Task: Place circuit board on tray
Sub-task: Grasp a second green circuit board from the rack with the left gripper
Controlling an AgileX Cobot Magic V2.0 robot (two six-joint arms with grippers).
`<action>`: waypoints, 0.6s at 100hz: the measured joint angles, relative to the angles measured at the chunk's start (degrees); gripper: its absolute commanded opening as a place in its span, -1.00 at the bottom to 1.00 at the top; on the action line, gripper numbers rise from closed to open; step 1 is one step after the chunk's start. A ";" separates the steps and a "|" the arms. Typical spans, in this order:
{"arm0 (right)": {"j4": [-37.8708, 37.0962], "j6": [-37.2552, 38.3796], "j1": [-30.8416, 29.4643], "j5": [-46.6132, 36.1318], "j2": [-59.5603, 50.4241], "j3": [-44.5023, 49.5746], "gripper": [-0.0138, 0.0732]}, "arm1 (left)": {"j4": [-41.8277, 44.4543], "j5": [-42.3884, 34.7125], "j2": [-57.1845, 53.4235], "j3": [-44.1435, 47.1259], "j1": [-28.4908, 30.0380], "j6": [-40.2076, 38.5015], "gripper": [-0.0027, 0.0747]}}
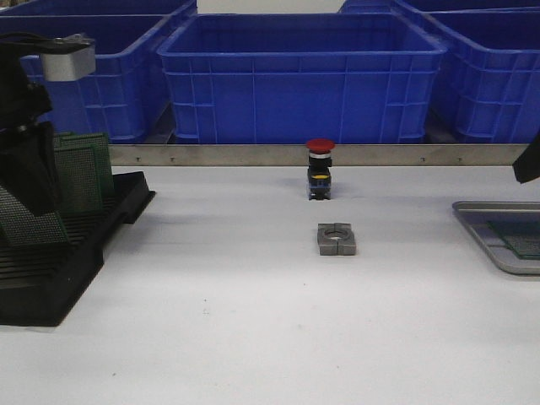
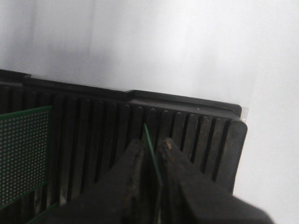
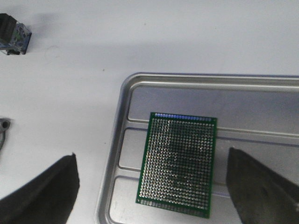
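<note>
Left pincer (image 2: 150, 148) grips a circuit board (image 2: 148, 136) edge-on, upright in the black rack (image 2: 196, 126). Tray (image 1: 481, 226) lies well apart, far right (one board (image 3: 180, 161) there); right pincer (image 3: 152, 186) gapes wide above.

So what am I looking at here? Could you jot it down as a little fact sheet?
table: white, with a row of blue bins along its far edge
left side: black slotted rack with green circuit boards standing in it
left gripper: shut on the thin edge of a board over the rack
right side: grey metal tray
on the tray: one green circuit board lying flat
right gripper: open, above the tray, holding nothing
middle of table: red push-button and a grey metal block
</note>
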 measured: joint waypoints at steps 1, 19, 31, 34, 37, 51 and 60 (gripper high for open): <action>0.00 0.00 0.00 0.12 0.00 0.00 0.82 | 0.11 0.00 0.00 0.00 0.00 0.00 -0.98; 0.00 0.00 0.00 0.91 0.00 0.00 0.82 | 0.64 1.65 0.00 -1.95 0.00 0.11 -0.98; 0.00 0.00 0.00 1.37 -0.10 0.00 0.82 | 0.74 5.62 0.00 -4.96 0.00 0.01 -0.98; 0.00 -0.09 0.00 1.71 -0.09 0.00 0.82 | 0.74 5.79 0.00 -5.68 0.00 -0.13 -0.98; 0.00 -0.09 0.00 2.20 -0.22 0.00 0.82 | 0.63 5.96 0.00 -6.43 0.00 -0.37 -0.98; -0.37 -1.92 0.00 5.67 -3.00 0.00 0.82 | -0.52 6.31 -0.97 -7.57 0.00 -0.77 -0.98; -0.49 -4.28 0.66 7.84 -5.87 0.00 0.82 | -4.17 6.45 -2.09 -7.68 -0.22 -0.76 -0.98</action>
